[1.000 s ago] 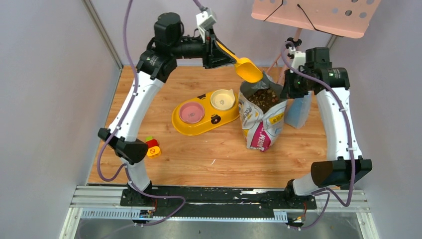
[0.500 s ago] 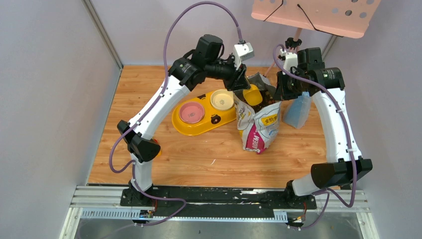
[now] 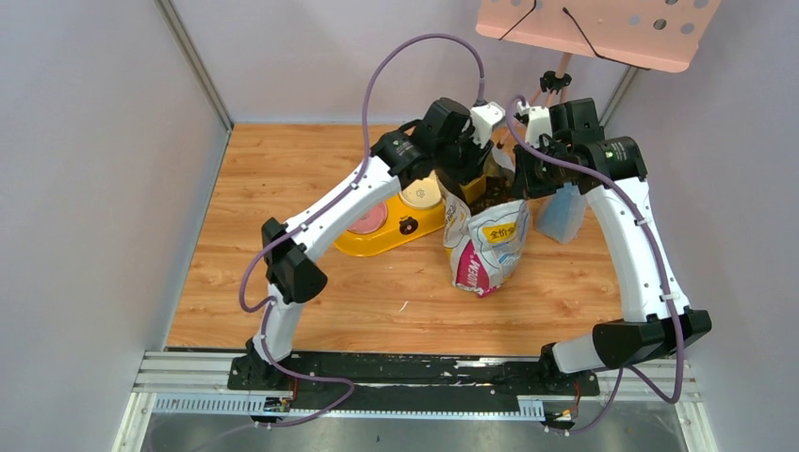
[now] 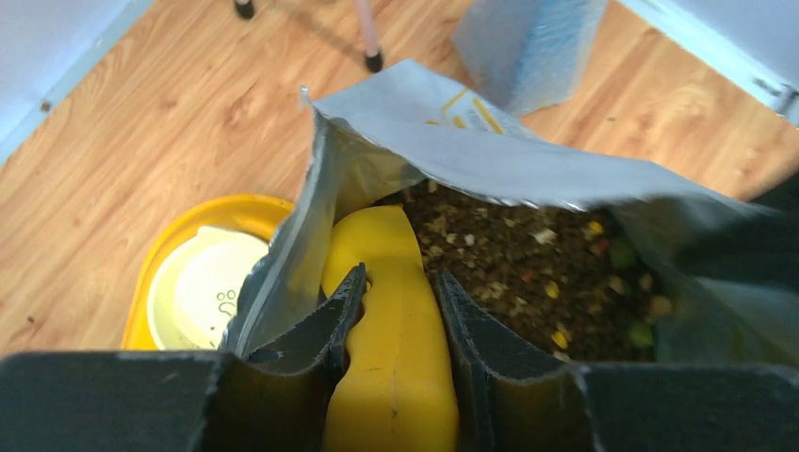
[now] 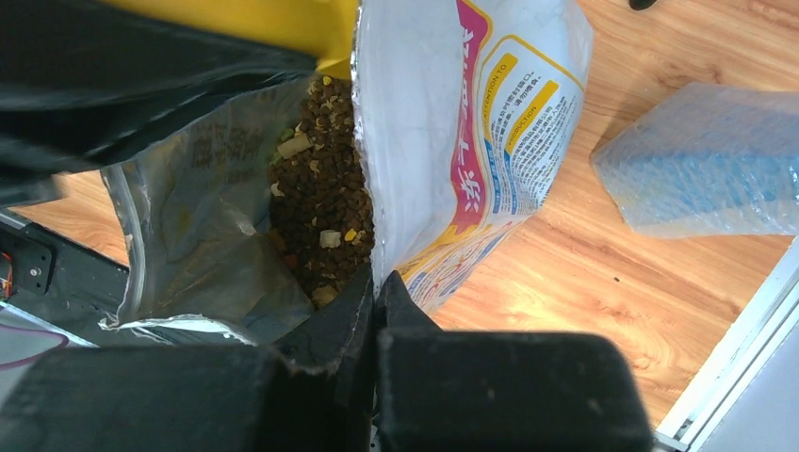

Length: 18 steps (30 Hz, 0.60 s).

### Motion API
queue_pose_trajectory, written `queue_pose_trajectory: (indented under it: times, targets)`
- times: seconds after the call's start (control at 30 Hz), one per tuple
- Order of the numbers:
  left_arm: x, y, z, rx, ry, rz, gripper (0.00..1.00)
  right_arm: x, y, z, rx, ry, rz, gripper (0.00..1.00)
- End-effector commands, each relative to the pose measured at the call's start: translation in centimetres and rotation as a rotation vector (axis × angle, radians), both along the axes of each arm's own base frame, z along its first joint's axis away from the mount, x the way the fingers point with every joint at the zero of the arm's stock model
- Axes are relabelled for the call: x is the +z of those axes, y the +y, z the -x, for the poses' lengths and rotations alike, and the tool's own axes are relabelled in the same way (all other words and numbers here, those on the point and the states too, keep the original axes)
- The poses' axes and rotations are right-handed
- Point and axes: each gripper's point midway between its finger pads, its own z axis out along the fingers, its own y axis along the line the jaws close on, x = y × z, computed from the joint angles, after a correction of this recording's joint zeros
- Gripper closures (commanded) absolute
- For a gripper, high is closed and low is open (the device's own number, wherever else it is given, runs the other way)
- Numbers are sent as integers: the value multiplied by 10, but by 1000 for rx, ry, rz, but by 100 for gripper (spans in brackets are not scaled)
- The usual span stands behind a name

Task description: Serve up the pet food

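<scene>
On the desk [image 3: 283,188] the foil bag [image 3: 485,250] stands open, its mouth mostly hidden from above. The left pincer [image 4: 399,278] clamps the yellow scoop [image 4: 382,235], whose bowl cannot be made out inside the bag. The right pincer [image 5: 377,281] pinches the bag's rim. Inside lies the pet food [image 5: 325,188]: small brown pellets flecked pale, yellow and green.

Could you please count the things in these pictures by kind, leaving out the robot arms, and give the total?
Food bag: 1
Yellow scoop: 1
Feeder tray: 1
Bowls, a pink bowl and a cream bowl: 2
Blue packet: 1
Total: 6
</scene>
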Motion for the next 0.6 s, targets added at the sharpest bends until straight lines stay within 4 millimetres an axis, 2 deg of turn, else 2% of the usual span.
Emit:
queue_pose_trajectory:
  times: [0.0,0.13,0.23,0.4,0.5,0.57]
  targets:
    - [-17,-4,-26,169,-34,-19,100,65,21,-15,9,-242,-146,100]
    - [-45,-8,-23,194,-4,-72,100,59,22,-16,-33,-205,-173,100]
    - [-74,-8,-12,190,78,-107,100,44,18,-16,-73,-163,-162,100]
    - [-119,-21,25,83,284,-106,100,13,15,-8,-111,-78,-153,100]
    - [-127,-36,44,7,396,-50,100,2,14,-6,-127,-42,-166,100]
    - [-119,-44,54,-61,452,11,100,-2,11,-8,-137,-34,-162,100]
